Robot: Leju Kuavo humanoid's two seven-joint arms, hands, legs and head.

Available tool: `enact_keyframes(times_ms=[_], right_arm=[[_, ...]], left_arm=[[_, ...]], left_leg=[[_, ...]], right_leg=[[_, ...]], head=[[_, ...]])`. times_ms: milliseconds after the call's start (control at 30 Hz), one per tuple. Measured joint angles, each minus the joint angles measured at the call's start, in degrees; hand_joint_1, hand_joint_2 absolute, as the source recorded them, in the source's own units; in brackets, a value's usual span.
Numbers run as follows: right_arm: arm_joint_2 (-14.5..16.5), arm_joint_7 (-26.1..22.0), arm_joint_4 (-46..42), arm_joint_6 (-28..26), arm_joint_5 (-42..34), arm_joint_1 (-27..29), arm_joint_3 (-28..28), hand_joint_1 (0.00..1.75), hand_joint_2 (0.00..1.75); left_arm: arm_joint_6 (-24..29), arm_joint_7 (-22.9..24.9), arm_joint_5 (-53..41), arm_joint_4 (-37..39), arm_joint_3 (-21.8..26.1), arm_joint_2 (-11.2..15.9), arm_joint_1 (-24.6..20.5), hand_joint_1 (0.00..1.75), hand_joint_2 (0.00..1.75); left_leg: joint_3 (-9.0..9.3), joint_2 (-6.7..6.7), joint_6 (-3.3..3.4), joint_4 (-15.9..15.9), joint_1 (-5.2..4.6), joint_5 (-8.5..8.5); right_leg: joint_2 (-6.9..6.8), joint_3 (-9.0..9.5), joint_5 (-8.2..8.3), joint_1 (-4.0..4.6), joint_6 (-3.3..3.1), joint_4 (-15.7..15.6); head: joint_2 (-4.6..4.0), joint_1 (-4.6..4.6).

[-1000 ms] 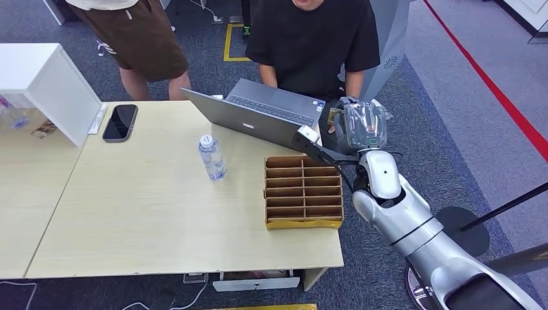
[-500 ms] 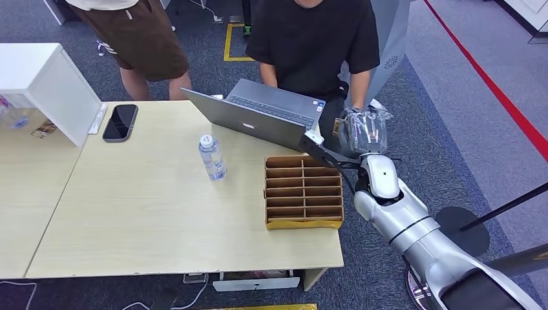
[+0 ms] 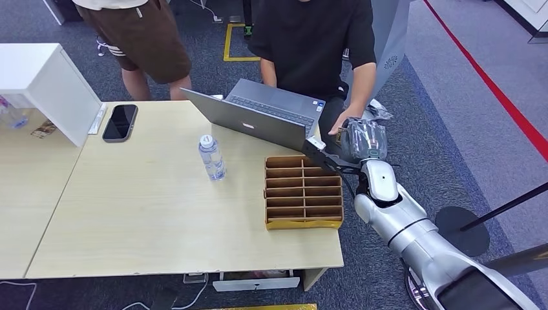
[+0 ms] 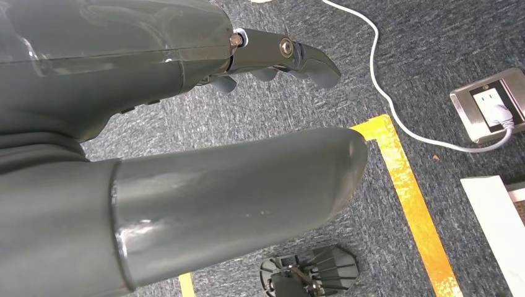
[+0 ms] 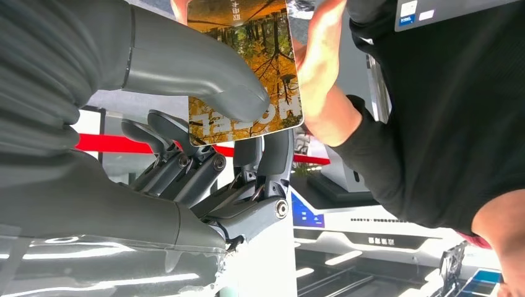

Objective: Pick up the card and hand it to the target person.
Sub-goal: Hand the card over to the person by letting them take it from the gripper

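Up close, we see the card (image 5: 247, 68) as a thin, glossy rectangle with rounded corners, printed with golden autumn foliage and pale block lettering along one edge. Our right hand (image 5: 210, 130) pinches it between the thick, smooth grey thumb (image 5: 204, 71) on its printed face and the darker, jointed metal fingers (image 5: 272, 154) behind it. A person's hand (image 5: 319, 37) in a black short sleeve reaches to the card's far end and seems to touch its edge, though we cannot tell whether it grips.

From the head view, our right hand (image 3: 364, 139) is wrapped in crinkled clear plastic and sits just off the counter (image 3: 142, 213) at about 3 o'clock, past its right edge, with the person's hand (image 3: 341, 124) against it. The silver arm behind it is smooth and rounded.

On the pale wood-grain counter stands a brown cardboard tray (image 3: 303, 192) divided into narrow slots, near 4 o'clock. A clear plastic water bottle (image 3: 211, 157) with a white cap stands upright near the centre. An open grey laptop (image 3: 258, 116) sits at 1 o'clock, and a glossy black phone (image 3: 120, 121) lies flat at 11 o'clock beside a white box (image 3: 45, 84).

Our left hand (image 4: 186, 111) hangs over speckled grey carpet (image 4: 402, 74), holding nothing, its matte grey thumb and dark fingers apart.
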Motion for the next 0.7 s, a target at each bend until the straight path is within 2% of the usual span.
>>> enact_keyframes(times_ms=[367, 700], right_arm=[[0.2, -0.1, 1.8, -0.1, -0.5, 0.0, 0.0, 1.75, 1.75], [0.3, -0.1, 3.3, -0.1, -0.6, 0.0, 0.7, 1.67, 1.75]], left_arm=[[0.0, 0.1, -0.1, 0.0, 0.0, 0.0, 0.0, 0.00, 0.00], [-0.1, 0.1, -0.1, 0.0, 0.0, 0.0, 0.0, 0.00, 0.00]], left_leg=[[0.00, 0.00, 0.00, 0.0, 0.00, 0.00], [0.00, 0.00, 0.00, 0.0, 0.00, 0.00]], right_leg=[[0.00, 0.00, 0.00, 0.00, 0.00, 0.0], [0.00, 0.00, 0.00, 0.00, 0.00, 0.0]], head=[[0.00, 0.00], [0.00, 0.01]])
